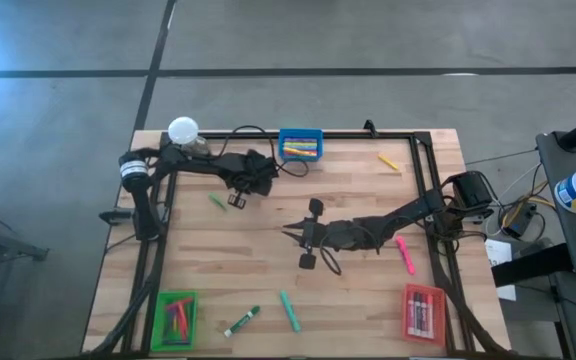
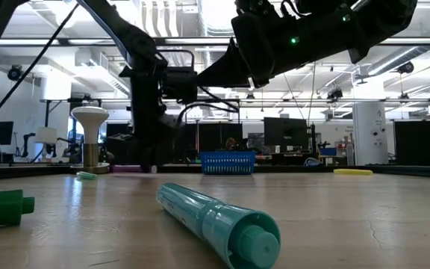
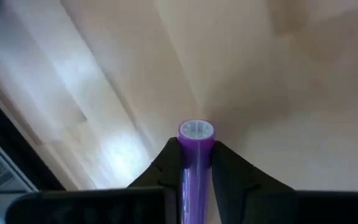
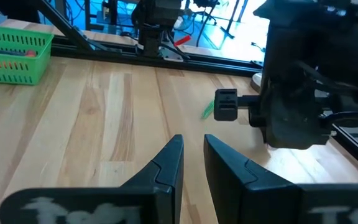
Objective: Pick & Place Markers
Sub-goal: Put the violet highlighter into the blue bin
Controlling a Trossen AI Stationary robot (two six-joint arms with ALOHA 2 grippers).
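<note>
My left gripper point(image 1: 236, 199) stands over the table's far left part, shut on a purple marker point(image 3: 194, 155). A green marker point(image 1: 216, 202) lies on the table just beside it. My right gripper point(image 4: 192, 144) hovers near the table's middle point(image 1: 290, 233), pointing toward the left edge; its fingers are a narrow gap apart with nothing between them. Loose markers lie on the wood: yellow point(image 1: 388, 162), pink point(image 1: 405, 253), teal point(image 1: 289, 311) and green-and-white point(image 1: 241, 321). My left gripper pinches the purple marker between its two fingers point(image 3: 166, 167). The marker lies across the fingers, and its round end point(image 3: 196, 130) sticks out from between them. The fingers slant steeply down from above. I cannot tell whether that end is clear of the wood.
A blue tray point(image 1: 315, 133) with markers stands at the far edge, a green tray point(image 1: 158, 318) at the near left corner, a red tray point(image 1: 408, 312) at the near right. A white-topped lamp point(image 1: 182, 129) stands at the far left. A black frame point(image 1: 438, 180) rims the table.
</note>
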